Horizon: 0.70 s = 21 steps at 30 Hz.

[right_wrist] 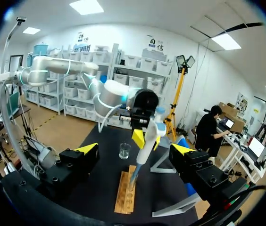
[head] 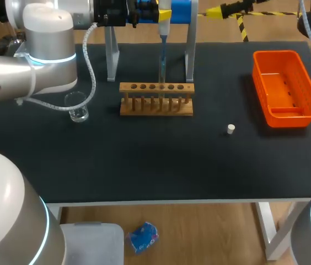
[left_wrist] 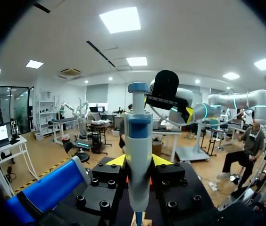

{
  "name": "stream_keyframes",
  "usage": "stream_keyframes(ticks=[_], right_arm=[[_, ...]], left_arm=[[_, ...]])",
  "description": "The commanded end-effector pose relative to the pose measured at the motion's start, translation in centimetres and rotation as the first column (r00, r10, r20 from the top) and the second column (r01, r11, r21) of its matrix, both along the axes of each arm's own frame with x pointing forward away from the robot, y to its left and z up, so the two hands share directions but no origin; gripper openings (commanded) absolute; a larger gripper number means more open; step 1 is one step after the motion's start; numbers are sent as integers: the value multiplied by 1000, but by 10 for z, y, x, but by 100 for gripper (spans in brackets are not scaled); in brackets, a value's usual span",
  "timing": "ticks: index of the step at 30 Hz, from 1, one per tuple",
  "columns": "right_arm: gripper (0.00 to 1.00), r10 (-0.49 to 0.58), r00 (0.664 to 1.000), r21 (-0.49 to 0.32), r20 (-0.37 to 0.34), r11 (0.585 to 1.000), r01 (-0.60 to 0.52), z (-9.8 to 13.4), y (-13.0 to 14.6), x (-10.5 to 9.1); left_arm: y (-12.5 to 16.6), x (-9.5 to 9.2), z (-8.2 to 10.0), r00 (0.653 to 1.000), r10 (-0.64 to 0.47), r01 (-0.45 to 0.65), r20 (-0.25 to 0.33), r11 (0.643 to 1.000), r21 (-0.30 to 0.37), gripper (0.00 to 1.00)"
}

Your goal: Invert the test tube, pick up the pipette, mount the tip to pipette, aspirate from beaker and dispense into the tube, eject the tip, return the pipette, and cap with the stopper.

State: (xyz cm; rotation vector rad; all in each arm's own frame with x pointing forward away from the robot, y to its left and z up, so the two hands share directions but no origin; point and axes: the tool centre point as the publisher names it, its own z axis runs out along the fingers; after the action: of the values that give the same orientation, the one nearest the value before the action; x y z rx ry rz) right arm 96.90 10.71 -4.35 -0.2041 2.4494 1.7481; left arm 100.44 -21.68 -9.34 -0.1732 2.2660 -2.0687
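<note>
Right now the white-and-blue plastic pipette [left_wrist: 138, 136] sits upright in the left gripper [left_wrist: 138, 162], w/ both yellow-tipped fingers [left_wrist: 116, 161] pressed on its barrel from either side, so that gripper is closed on it. In the head view it hangs over the light wooden test-tube rack [head: 155, 106] near the back of the black bench [head: 144, 160]. Its thin tip points down at one of the middle holes; whether a tube stands in that hole I can't tell. The right gripper [right_wrist: 135, 149] has its fingers wide apart w/ nothing held, and looks along the rack toward the pipette. A small clear glass beaker [head: 77, 106] stands on the bench to the rack's left, apart from it. A small white stopper [head: 230, 129] lies on the other side, btw the rack and an orange plastic tray [head: 290, 120]. Handling, as I judge it: the pipette is light & stiff, smooth plastic, so it could slip or twist if the grip is off-centre. Best hold is mid-barrel, below the plunger, leaving the plunger top free. The tip is thin and prob. bends or pops off under side load, so keep it off the rack's edge. The beaker is glass: fragile, light, tips easily. The stopper is tiny & may roll; pinch it across its sides.
</note>
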Motion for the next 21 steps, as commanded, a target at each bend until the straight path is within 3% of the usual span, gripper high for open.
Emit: stream_keyframes(ticks=[1, 7, 21], right_arm=[[100, 51, 998, 7, -40, 999, -50, 18, 10, 16], [100, 120, 991, 91, -53, 989, -115, 51, 22, 21], [100, 120, 991, 91, -53, 989, -115, 51, 22, 21]], left_arm=[[-1, 0, 1, 1000, 4, -4, 0, 1000, 1, 0], [-1, 0, 1, 1000, 4, -4, 0, 1000, 1, 0], [-1, 0, 1, 1000, 4, -4, 0, 1000, 1, 0]])
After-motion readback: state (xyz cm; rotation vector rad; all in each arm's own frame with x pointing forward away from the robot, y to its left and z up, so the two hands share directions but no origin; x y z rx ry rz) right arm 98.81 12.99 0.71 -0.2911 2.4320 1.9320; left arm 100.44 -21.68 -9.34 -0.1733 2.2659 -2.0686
